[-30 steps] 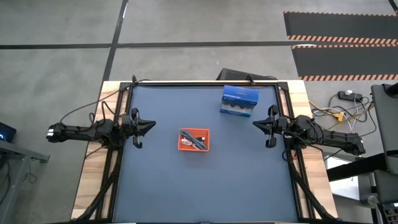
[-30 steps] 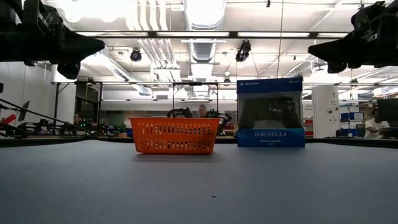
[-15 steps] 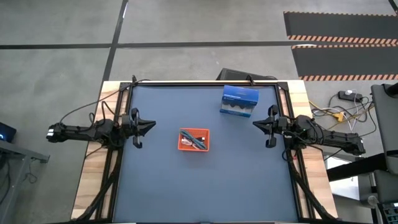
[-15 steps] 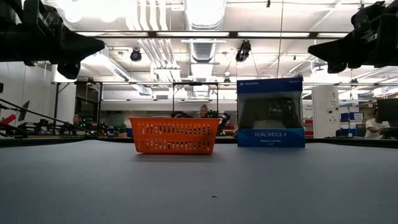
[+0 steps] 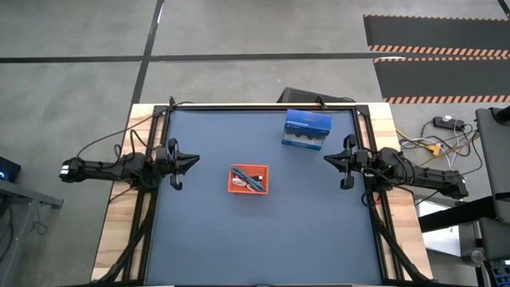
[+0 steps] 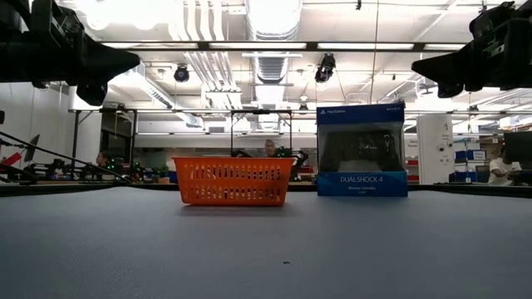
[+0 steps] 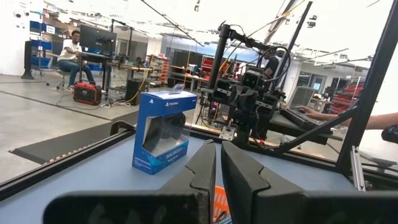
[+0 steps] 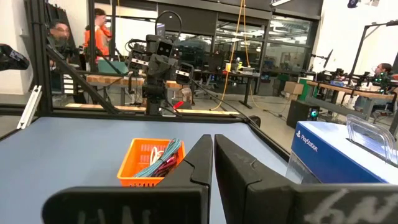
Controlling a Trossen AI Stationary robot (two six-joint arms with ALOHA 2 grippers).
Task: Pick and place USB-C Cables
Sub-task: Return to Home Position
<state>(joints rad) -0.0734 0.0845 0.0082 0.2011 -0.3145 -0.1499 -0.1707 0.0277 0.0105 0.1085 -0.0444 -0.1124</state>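
Looks all but finished. Shows a dark blue-grey matte tabletop (image 5: 263, 239) with two dark arms stretched across its left and right edges. Finds the left gripper (image 5: 194, 162) just inside the left edge and the right gripper (image 5: 327, 159) just inside the right edge, each raised off the surface, fingers pressed nearly together, holding nothing. Places a blue cardboard game-controller box (image 5: 307, 129) near the far edge, right of centre. Places a small orange slotted plastic tray (image 5: 236, 189) about mid-tabletop, well apart from both grippers. Holds coiled thin USB-C cables (image 8: 163, 160) inside: teal and pink-red plain, white and black probably there too, though too tangled to count surely. Shows no cable outside the tray. Leaves, by this judgement, only parking the arms.
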